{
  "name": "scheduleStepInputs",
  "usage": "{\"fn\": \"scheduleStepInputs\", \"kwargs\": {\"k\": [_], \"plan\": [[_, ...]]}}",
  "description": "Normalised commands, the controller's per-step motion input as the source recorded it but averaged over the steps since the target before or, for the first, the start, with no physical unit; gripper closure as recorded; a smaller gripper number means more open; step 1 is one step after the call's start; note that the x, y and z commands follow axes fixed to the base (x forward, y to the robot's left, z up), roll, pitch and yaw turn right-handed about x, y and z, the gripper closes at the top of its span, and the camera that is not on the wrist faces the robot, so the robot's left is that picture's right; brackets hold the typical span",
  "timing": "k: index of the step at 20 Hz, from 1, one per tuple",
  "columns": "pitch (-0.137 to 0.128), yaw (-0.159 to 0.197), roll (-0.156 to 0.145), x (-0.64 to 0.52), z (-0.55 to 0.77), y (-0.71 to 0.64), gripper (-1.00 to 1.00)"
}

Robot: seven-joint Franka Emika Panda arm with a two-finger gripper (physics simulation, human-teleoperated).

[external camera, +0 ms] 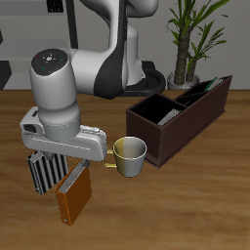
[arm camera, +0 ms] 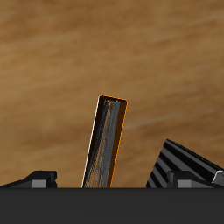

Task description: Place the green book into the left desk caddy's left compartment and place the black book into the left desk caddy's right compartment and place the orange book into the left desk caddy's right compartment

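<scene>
No text, label, brand, number or sign can be read in either view. The cover of the orange book (external camera: 74,195) is plain, and its edge in the wrist view shows only dark streaks, not letters. The striped book (external camera: 45,172) carries bare grey and black bands. The mug (external camera: 129,154), the left desk caddy (external camera: 186,122) and the books standing in it bear no legible marks. The robot's pale housing (external camera: 54,83) shows no readable logo at this size.
</scene>
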Motion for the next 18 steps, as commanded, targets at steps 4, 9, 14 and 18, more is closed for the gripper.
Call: {"fn": "scheduleStepInputs", "kwargs": {"k": [4, 9, 14, 18], "plan": [[0.012, 0.000, 0.000, 0.30, -0.16, -0.02, -1.00], [0.018, -0.019, -0.027, 0.20, -0.17, -0.07, -1.00], [0.020, -0.031, 0.006, 0.06, -0.32, -0.09, -1.00], [0.038, -0.004, 0.018, 0.01, -0.41, 0.03, -1.00]]}}
